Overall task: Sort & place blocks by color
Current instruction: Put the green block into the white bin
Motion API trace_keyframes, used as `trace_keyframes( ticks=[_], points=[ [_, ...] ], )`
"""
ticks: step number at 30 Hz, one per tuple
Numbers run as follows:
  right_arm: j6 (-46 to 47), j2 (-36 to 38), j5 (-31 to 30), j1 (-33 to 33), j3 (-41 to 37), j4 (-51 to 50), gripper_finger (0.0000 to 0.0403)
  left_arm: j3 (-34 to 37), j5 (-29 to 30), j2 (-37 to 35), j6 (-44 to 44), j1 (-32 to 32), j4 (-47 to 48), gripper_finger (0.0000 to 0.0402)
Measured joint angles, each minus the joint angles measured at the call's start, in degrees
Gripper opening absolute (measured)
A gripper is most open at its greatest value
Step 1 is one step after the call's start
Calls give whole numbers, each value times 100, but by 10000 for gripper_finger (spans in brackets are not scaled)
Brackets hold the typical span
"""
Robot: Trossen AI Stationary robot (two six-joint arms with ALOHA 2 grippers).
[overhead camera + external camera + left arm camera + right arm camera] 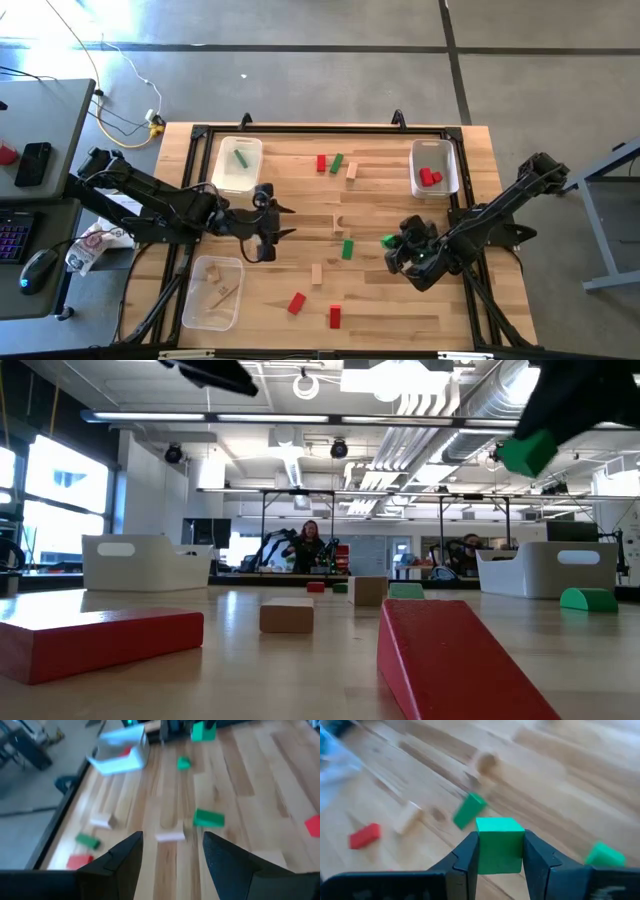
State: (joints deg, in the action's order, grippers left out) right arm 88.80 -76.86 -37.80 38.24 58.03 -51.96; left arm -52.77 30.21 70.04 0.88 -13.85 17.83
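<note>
Jaws of the right gripper (pixel 500 851) are closed on a green cube (pixel 499 845), lifted above the table's right side. Jaws of the left gripper (pixel 171 854) stand half open and empty over the middle. I judge the carrying step is in hand; next, the cube must travel to the bin with the green block (pixel 240 158) at the far left and be released there.
</note>
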Motion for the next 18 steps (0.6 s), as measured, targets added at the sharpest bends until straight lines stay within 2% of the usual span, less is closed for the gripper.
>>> trace_keyframes(
  ticks=[8, 13, 18],
  points=[
    [-1267, 0, -613, -112, 163, 999, 92, 0, 6, 2, 903, -4, -753, 195],
    [-2294, 0, -531, -419, 163, 1877, 92, -2, 1, 91, 1529, -4, -1262, 195],
    [-3374, 0, -148, -776, 163, 2780, 92, -2, -1, 322, 1999, -4, -1530, 195]
  ],
)
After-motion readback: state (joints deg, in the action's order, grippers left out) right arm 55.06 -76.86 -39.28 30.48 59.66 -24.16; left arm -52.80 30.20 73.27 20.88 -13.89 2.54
